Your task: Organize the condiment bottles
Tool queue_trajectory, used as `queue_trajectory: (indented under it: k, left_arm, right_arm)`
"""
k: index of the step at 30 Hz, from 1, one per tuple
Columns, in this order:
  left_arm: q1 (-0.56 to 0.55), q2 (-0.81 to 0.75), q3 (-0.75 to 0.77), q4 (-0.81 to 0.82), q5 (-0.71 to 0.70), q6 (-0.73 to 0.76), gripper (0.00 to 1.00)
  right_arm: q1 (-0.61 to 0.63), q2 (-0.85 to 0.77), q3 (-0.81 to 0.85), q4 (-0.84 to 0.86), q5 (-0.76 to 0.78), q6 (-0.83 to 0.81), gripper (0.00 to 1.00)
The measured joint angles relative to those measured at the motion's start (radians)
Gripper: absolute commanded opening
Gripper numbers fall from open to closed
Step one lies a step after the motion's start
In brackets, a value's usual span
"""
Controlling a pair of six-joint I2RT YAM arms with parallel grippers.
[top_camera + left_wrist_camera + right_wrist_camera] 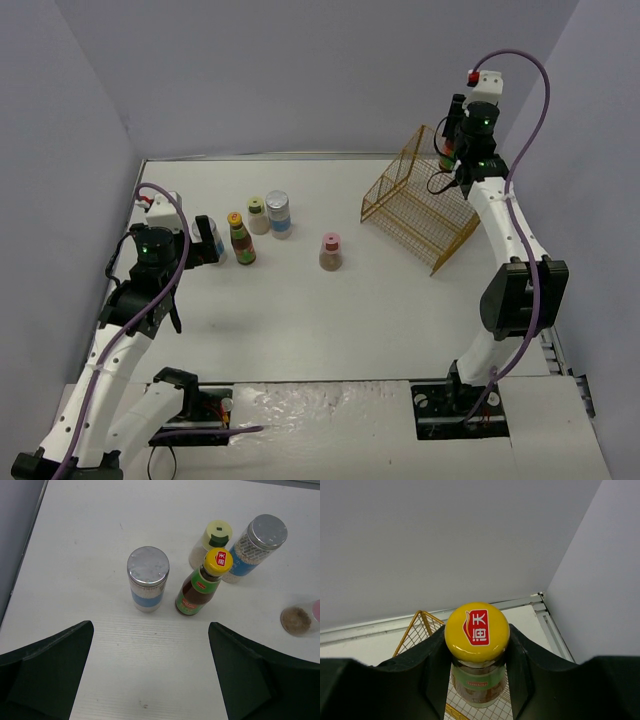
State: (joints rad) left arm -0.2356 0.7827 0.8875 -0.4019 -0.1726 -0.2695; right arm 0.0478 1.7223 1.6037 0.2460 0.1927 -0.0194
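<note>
Pinching a sauce bottle (477,630) just under its yellow cap in right gripper (477,652), raised over the basket (420,205) at the desk's (300,310) far right. Hovering left gripper (151,627), jaws spread wide, over the left cluster: jar (147,577) and second sauce bottle (200,587) upright just beside each other, green shaker (215,537) and second jar (257,545) close behind them. Standing alone mid-desk between cluster and basket: pink shaker (330,250), well apart from both.
</note>
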Motion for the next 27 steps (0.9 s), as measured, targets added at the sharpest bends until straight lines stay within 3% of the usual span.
queue_trajectory:
  k: [12, 27]
  left_arm:
    - [0.0, 0.001, 0.0, 0.0, 0.001, 0.0, 0.97]
    - [-0.001, 0.012, 0.0, 0.001, 0.013, 0.0, 0.97]
  right_arm:
    - [0.0, 0.043, -0.148, 0.082, -0.029, 0.039, 0.03]
    - [-0.001, 0.081, -0.252, 0.15, -0.052, 0.046, 0.32]
